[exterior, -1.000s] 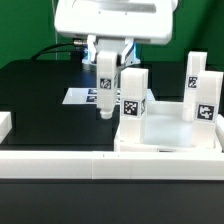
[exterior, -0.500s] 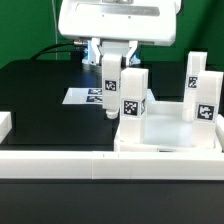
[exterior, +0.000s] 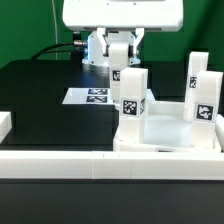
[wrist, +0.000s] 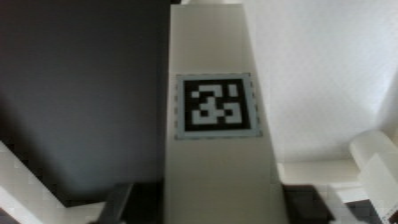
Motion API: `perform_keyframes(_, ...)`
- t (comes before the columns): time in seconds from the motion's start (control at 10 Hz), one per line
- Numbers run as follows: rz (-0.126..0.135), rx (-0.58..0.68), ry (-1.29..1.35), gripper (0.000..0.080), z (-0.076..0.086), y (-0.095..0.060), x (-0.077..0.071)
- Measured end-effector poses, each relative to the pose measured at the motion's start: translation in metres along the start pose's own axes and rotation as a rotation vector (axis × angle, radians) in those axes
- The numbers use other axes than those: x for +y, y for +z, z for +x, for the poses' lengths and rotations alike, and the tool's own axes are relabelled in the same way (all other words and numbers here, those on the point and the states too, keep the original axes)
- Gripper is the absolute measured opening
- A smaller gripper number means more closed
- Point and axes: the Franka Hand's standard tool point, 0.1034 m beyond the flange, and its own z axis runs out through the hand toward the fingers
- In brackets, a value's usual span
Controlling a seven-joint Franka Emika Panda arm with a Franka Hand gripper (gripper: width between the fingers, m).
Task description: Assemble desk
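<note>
My gripper [exterior: 118, 52] hangs above the back of the desk top [exterior: 165, 128] and is shut on a white square leg [exterior: 117, 72]. The held leg points down and is partly hidden behind the front-left leg [exterior: 133, 98]. In the wrist view the held leg [wrist: 217, 60], with its black-and-white tag, runs out from my gripper [wrist: 222, 205], and a dark finger [wrist: 135, 200] presses on each side of it. Three legs stand upright in the desk top: the front-left one, a back-right one [exterior: 195, 72] and a front-right one [exterior: 207, 105].
The marker board [exterior: 88, 97] lies on the black table towards the exterior view's left of the desk. A long low white rail [exterior: 100, 166] runs across the front. A small white block [exterior: 5, 123] sits at the exterior view's left edge.
My gripper has carried the held leg up and towards the exterior view's right. The leg has gone from beside the front-left leg to behind it. The grip has not changed.
</note>
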Motion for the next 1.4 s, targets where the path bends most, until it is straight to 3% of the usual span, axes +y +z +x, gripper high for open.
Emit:
perform_keyframes(0.8,-0.003,-0.018,0.003,0.0291,0.004,-0.001,0.005)
perform_keyframes(1.2,-0.016,-0.028,-0.016,0.0291,0.001,-0.001,0.033)
perform_keyframes(1.4,-0.021,-0.026,-0.009,0.0291,0.005,0.0,0.038)
